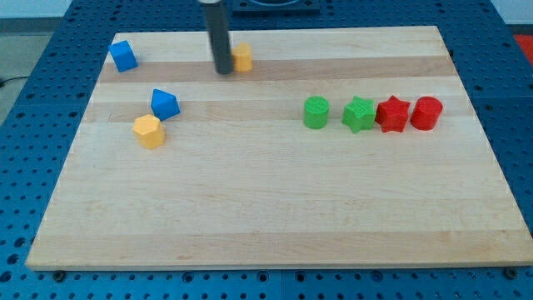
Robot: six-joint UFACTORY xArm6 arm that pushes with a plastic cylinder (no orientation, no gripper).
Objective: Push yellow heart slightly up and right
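Note:
The yellow heart lies near the board's top edge, left of centre, partly hidden behind my rod. My tip rests on the board touching the heart's left side, slightly below it. The rod rises from there to the view's top. No gripper is present.
A blue cube sits at the top left. A blue block touches a yellow hexagonal block at the left. At the right stand a green cylinder, green star, red star and red cylinder in a row. The wooden board lies on a blue pegboard.

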